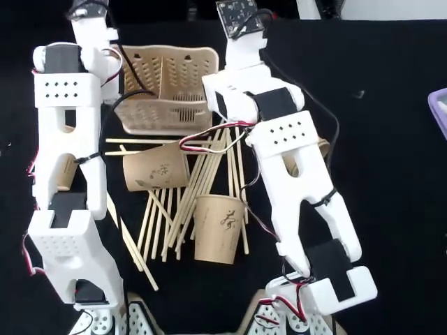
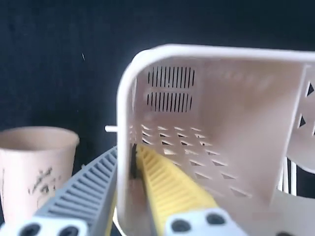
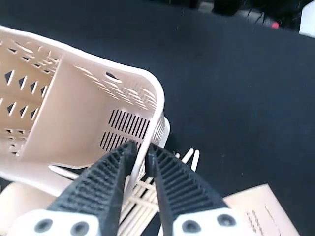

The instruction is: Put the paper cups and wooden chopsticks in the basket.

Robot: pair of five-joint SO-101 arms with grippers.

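Your left hand (image 2: pixel 129 151) is pinched narrow on a side wall of the basket (image 2: pixel 236 113). The grey finger is outside and the yellow finger inside, with the wall caught between them. Your right hand (image 3: pixel 140 146) is closed nearly as tight over the basket's other end wall, its black fingers straddling the rim beside the slotted panel. So the basket sits between your two hands, held at both ends, with its divider showing inside.

Just outside the left hand's grey finger a paper cup (image 2: pixel 37 167) lies on its side, apart from the basket. Behind both hands, toward the arm bases, the wooden chopsticks (image 1: pixel 183 209) lie fanned in a loose heap on the black desk (image 1: pixel 391 174). A tipped cup (image 1: pixel 155 167) and a second cup (image 1: pixel 218 227) rest among them.

Each cup carries a dark brush-style mark that can't be read as words. The cup edge (image 3: pixel 256 211) below your right hand shows fine lines of print, too small to read.
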